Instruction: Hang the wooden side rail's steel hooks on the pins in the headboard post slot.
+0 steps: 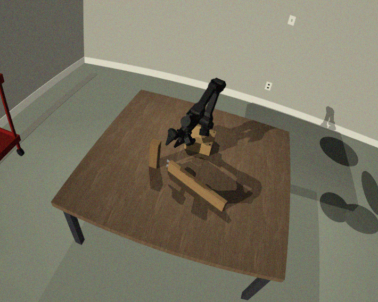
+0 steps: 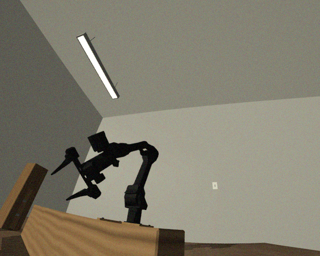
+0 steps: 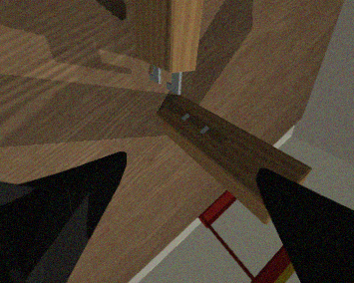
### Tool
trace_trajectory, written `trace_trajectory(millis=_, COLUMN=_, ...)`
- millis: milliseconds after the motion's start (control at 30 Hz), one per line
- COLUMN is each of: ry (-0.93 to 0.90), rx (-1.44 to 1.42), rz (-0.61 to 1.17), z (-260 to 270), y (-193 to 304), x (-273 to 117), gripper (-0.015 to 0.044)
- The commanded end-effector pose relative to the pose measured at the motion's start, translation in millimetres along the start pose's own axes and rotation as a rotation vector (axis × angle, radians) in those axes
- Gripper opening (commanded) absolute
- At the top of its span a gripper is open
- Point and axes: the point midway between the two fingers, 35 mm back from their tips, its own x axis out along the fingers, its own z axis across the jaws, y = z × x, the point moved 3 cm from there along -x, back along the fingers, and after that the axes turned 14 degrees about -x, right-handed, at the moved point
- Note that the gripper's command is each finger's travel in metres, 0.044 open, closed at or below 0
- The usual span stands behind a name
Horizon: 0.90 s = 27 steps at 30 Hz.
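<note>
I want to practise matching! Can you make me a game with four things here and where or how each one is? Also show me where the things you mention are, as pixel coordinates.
Things:
1. gripper [image 1: 175,141] [image 2: 58,187] [image 3: 192,165]
2. long rail [image 1: 196,185] [image 2: 94,234] [image 3: 168,32]
3. post [image 1: 154,153] [image 2: 22,195] [image 3: 229,154]
4. cart [image 1: 7,110] [image 3: 217,207]

Clues:
A. standing up on the table
B. red
C. wide open
D. has two hooks on its end

Pairs: 1-C, 2-D, 3-A, 4-B

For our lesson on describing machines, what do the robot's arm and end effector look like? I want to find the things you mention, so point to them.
The arm [image 1: 200,108] [image 2: 148,165] is black, with slim links and chunkier joints. The black end effector [image 1: 173,145] [image 2: 59,187] [image 3: 192,165] has two tapering, pointed fingers. A dark, boxy block [image 2: 98,140] sits near the wrist. No cables or markings can be made out.
</note>
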Motion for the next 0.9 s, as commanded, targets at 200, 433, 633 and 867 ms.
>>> trace_trajectory(millis=200, ry=0.160, rx=1.080, rz=0.126, z=2.7, y=-18.4, x=0.4, gripper=0.0440)
trace_trajectory(millis=433, ry=0.258, rx=1.458, rz=0.127, z=4.4, y=-22.9, x=-1.3, gripper=0.0440)
trace_trajectory(millis=633, ry=0.351, rx=1.782, rz=0.098, z=5.7, y=-26.4, x=-3.4, gripper=0.0440)
trace_trajectory(millis=867, ry=0.434, rx=2.067, rz=0.046, z=6.9, y=-29.2, x=-5.4, gripper=0.0440)
